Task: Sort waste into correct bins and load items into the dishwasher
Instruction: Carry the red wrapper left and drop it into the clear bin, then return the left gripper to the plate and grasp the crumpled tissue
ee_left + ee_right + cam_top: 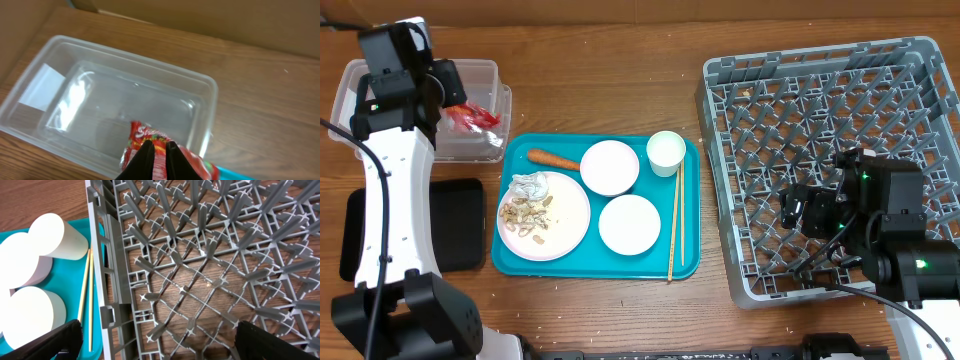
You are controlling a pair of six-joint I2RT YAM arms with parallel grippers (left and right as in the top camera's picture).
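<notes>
Furthest left, a clear tub (pixel 480 68) is seen at the far corner of the table (pixel 600 60), with the left gripper (pixel 159 146) held above its right end. The jaws are pinched together on a red wrapper (pixel 146 134), which is held over the tub's right end; whether it touches the tub cannot be told. Nearer the front edge, a black tray (pixel 460 225) is laid flat, partly hidden by the left arm (pixel 390 200).

Next, a teal tray (pixel 595 262) is set in the middle of the table. At its far left corner a carrot (pixel 553 158) is laid on its side. Just below it a plate (pixel 570 225) is placed, on which a tissue (pixel 530 184) is crumpled at the far edge and beige scraps (pixel 525 215) are scattered beside it. Two bowls are found to the right of the plate, one further back (pixel 610 166) and one nearer (pixel 630 223), standing close together. A cup (pixel 666 151) is stood at the far right corner, and the chopsticks (pixel 675 225) are laid side by side along the tray's right edge, running from the cup toward the front.

Rightmost, the grey rack (pixel 820 80) is stood just beside the teal tray. The right gripper (pixel 160 345) is held over the rack's front left part, its jaws spread wide apart with nothing between them.
</notes>
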